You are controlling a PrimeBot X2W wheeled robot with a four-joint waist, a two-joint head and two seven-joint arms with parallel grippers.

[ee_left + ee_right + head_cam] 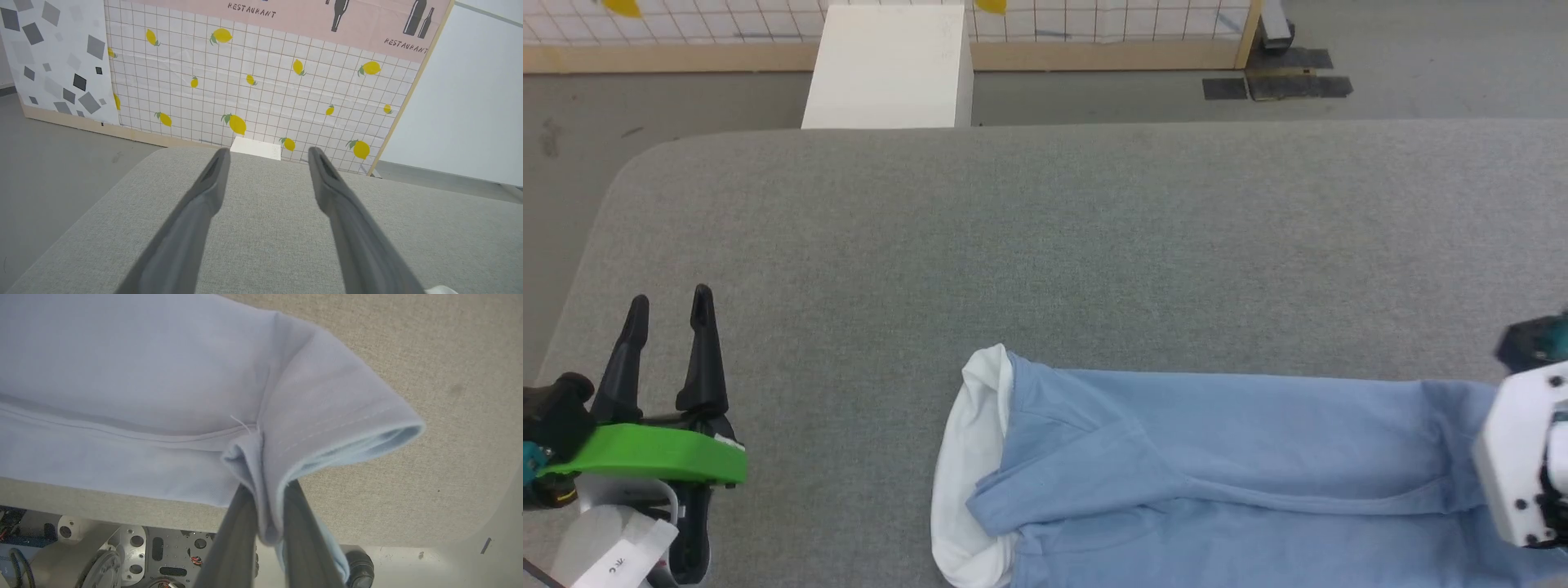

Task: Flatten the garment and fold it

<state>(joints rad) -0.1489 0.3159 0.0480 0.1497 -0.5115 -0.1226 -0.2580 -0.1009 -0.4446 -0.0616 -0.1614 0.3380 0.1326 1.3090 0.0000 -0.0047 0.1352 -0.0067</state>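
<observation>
Pinching a fold at the bottom hem of the light blue garment, the right gripper is closed on it; the left gripper, fingers spread wide and empty, hovers over the grey desk.

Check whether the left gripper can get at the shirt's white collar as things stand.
Probably yes: the left gripper stands open, and only bare grey table lies between it and the white collar.
</observation>
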